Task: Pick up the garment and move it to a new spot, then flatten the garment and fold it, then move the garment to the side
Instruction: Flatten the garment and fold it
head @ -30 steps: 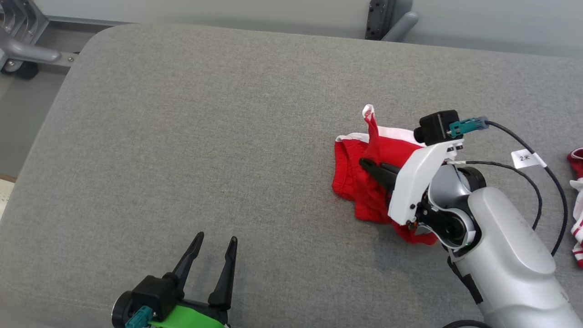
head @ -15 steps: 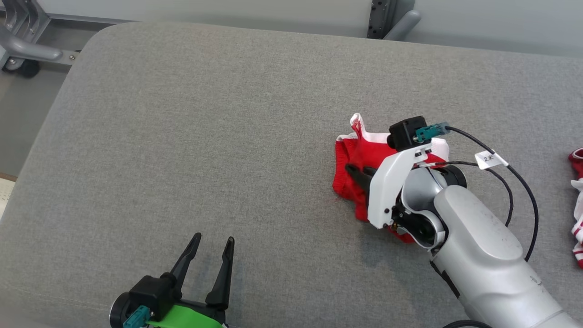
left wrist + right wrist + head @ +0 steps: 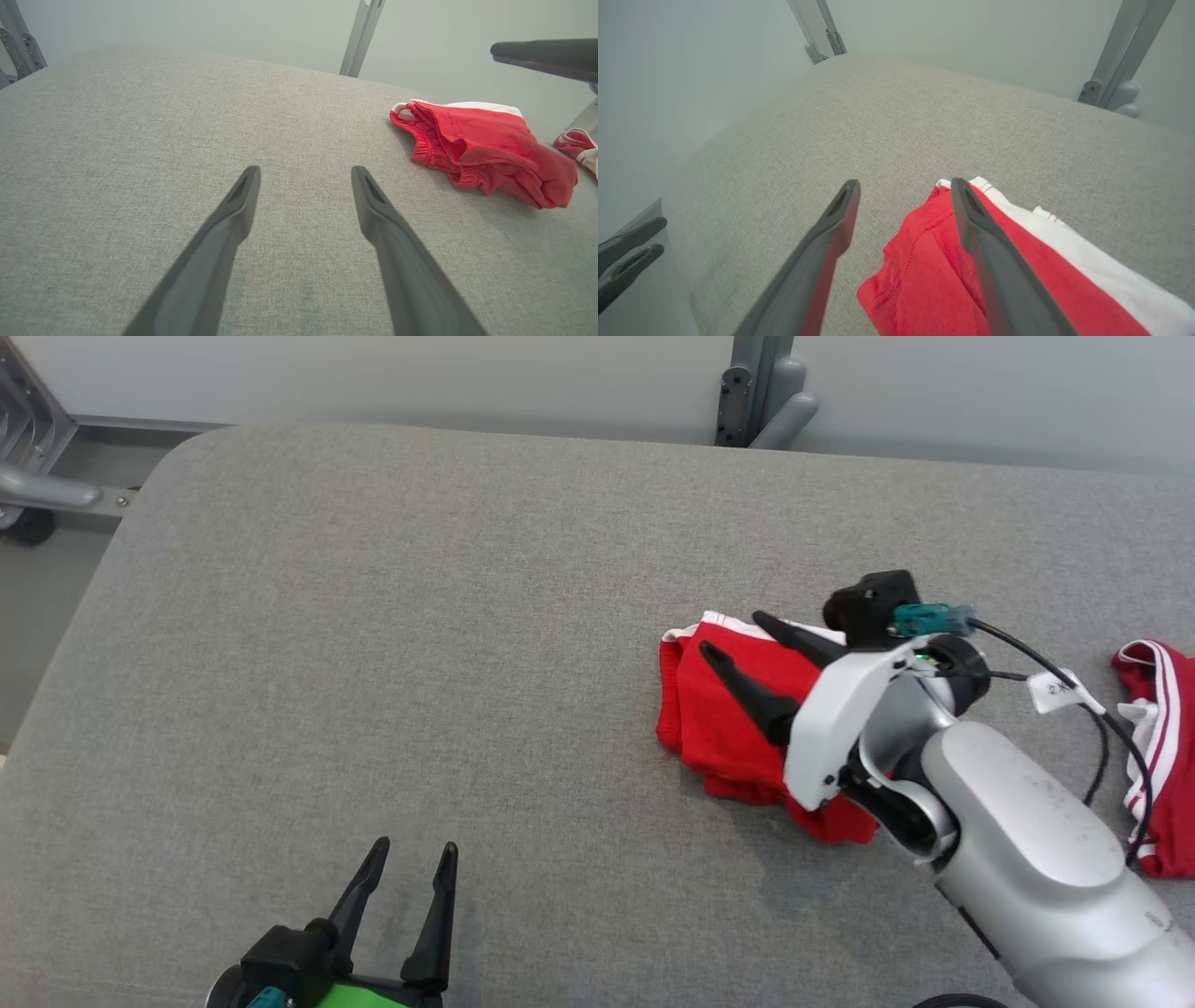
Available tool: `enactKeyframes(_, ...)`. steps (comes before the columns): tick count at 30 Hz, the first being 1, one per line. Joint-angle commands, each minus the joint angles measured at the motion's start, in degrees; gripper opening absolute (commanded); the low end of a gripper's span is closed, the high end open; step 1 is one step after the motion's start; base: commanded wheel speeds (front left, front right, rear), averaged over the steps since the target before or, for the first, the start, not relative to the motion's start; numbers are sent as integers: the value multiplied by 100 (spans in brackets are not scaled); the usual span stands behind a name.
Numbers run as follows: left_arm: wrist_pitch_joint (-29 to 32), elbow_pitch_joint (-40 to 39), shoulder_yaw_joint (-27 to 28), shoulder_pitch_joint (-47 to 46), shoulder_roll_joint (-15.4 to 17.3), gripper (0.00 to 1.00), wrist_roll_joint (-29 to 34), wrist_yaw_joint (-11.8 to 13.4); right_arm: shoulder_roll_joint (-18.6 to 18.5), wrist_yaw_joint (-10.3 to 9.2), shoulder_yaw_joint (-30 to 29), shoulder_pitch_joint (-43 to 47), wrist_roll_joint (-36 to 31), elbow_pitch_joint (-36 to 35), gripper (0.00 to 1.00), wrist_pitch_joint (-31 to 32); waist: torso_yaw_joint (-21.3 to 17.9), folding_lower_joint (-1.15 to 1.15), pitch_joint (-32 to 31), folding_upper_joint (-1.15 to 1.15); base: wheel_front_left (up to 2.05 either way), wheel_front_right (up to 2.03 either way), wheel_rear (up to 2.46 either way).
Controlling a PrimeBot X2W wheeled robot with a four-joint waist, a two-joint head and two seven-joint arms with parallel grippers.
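On the right half of the grey padded table (image 3: 373, 616), your red shorts (image 3: 709, 756) lie folded in a compact, slightly rumpled bundle. In the head view their long axis runs on a slant, from the far left corner down to the near right end, which is tucked under the right arm. The gathered elastic edge (image 3: 425, 149) faces left, toward the open middle of the table, and the white band (image 3: 481, 106) runs along the far side.

Your right claw (image 3: 736, 635) hangs over the shorts with its two fingers spread wide and nothing between them. The right wrist view shows one finger (image 3: 985, 233) above the red cloth and the other (image 3: 831, 233) above bare grey fabric just beside the bundle. From the left wrist view, one of those fingers (image 3: 537, 53) sits clear above the cloth, not touching it.

Your left claw (image 3: 415, 847) is well apart from the shorts, near the front edge of the table, fingers spread and empty, pointing across bare fabric.

A second red-and-white garment (image 3: 1158, 756) lies at the far right, near the shorts but separate from them.
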Motion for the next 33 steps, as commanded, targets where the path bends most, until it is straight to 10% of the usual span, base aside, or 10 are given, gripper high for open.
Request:
enactKeyframes(1,-15,-44,85,129,36,100,-53,-15,-259,-1,-95,164,-233,-244,100,-340,-129,0,-131,0,0,0,0)
enactKeyframes(11,-15,-329,512,589,-95,100,56,20,-579,-3,-1760,1564,-1715,-1044,100,-1759,-458,0,-428,0,0,0,0)
enactKeyframes(33,-15,-486,792,786,-326,100,359,-9,829,-5,-4181,3722,-3343,-1043,100,-2903,-348,0,-631,0,0,0,0)
